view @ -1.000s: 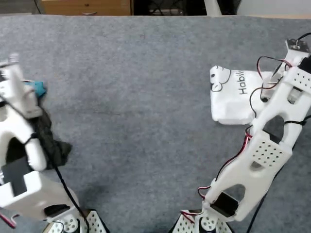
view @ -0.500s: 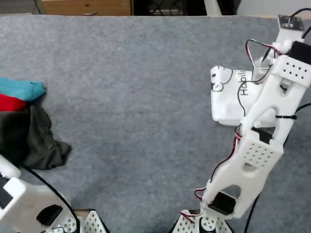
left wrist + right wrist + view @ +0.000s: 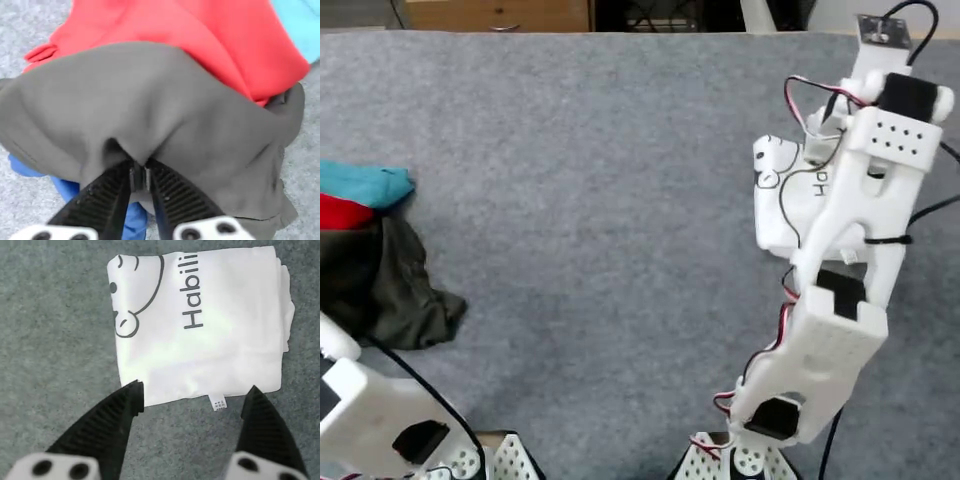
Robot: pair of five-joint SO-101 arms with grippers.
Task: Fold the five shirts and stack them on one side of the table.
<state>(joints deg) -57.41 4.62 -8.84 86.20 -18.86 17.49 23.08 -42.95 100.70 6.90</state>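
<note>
Left wrist view: my left jaws are closed to a sliver on a raised ridge of the grey shirt (image 3: 150, 100), which is draped over the heap just ahead of them. Beyond the tips lies the red shirt (image 3: 200, 40), then the teal shirt (image 3: 300, 20); the blue shirt (image 3: 65, 187) peeks out beneath, beside one jaw. I judge all of it light, limp cloth. It will sag and stretch from a single pinch and may drag its neighbours, so a hem or shoulder seam is the better hold.

My right jaws gape wide above the bench (image 3: 50, 340), straddling the near edge of the folded white shirt (image 3: 200, 325). Its layers will likely slide apart, so I would bite that edge through every layer.
</note>
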